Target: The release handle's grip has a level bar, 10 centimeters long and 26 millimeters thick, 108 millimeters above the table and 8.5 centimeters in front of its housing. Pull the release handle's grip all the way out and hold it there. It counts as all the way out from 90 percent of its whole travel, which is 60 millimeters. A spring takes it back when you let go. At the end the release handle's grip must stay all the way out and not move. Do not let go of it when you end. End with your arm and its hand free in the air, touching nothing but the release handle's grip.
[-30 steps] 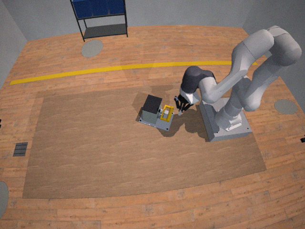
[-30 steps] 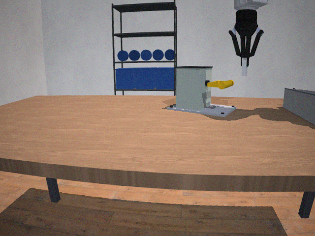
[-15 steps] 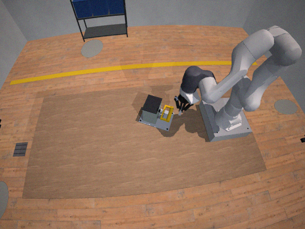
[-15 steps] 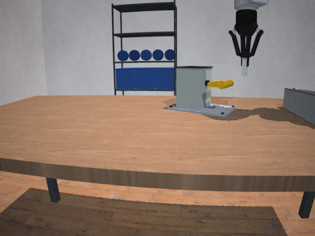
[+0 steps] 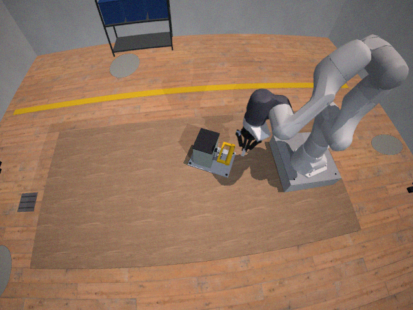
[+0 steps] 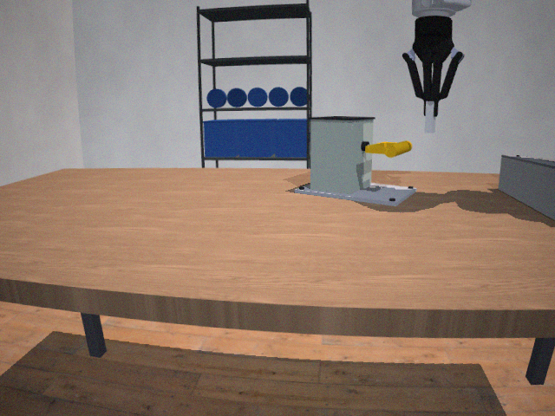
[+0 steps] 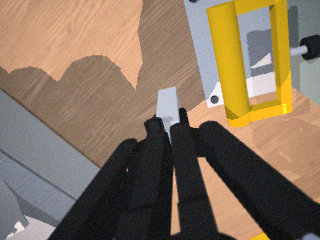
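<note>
The release handle's yellow grip (image 5: 229,159) (image 6: 401,147) (image 7: 229,65) stands out level from the front of its grey-green housing (image 5: 202,157) (image 6: 336,154). A short stretch of rod shows between the grip and the black collar (image 7: 311,47) on the housing in the wrist view. My gripper (image 5: 243,152) (image 6: 429,123) (image 7: 170,101) is shut with its fingertips together and nothing between them. It points down in the air, higher than the grip's bar and beyond it on the side away from the housing, not touching it.
The housing stands on a grey base plate (image 5: 218,169) (image 6: 389,197) with bolts at its corners. The arm's grey pedestal (image 5: 313,185) (image 6: 529,183) (image 7: 40,140) stands on the other side of my gripper. A shelf rack (image 5: 143,43) (image 6: 255,61) is far back.
</note>
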`<state>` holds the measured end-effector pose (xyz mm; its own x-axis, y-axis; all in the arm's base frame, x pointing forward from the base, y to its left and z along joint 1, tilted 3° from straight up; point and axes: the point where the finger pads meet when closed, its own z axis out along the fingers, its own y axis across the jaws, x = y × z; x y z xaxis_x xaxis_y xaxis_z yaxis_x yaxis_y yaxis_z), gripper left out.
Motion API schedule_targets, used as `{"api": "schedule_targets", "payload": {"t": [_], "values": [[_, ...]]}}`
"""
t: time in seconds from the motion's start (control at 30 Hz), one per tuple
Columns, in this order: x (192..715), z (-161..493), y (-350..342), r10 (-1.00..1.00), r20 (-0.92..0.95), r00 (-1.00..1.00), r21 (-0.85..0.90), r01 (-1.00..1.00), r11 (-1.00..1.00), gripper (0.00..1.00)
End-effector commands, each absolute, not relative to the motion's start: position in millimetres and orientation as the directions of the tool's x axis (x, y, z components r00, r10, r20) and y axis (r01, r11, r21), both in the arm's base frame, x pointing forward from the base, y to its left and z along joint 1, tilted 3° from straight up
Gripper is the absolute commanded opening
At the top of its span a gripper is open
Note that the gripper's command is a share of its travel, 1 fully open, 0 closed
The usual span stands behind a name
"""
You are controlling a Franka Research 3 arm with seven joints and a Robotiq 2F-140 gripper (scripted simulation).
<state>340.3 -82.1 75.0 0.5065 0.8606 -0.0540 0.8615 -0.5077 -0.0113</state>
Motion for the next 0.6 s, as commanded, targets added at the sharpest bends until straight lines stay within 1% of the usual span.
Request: {"api": "schedule_targets", "payload": {"t": [0.0,0.07,0.13,0.17,0.57], "values": [[342.8,76.7,-83.1,0.779,-0.056,0.624,-0.004,0.780,-0.625,0.00],[344.5,77.6,-84.0,0.723,-0.057,0.689,0.001,0.724,-0.690,0.00],[344.5,77.6,-84.0,0.723,-0.057,0.689,0.001,0.724,-0.690,0.00],[345.6,78.2,-84.6,0.682,-0.057,0.729,0.004,0.684,-0.730,0.00],[350.2,80.5,-87.0,0.493,-0.055,0.868,0.018,0.495,-0.869,0.00]]}}
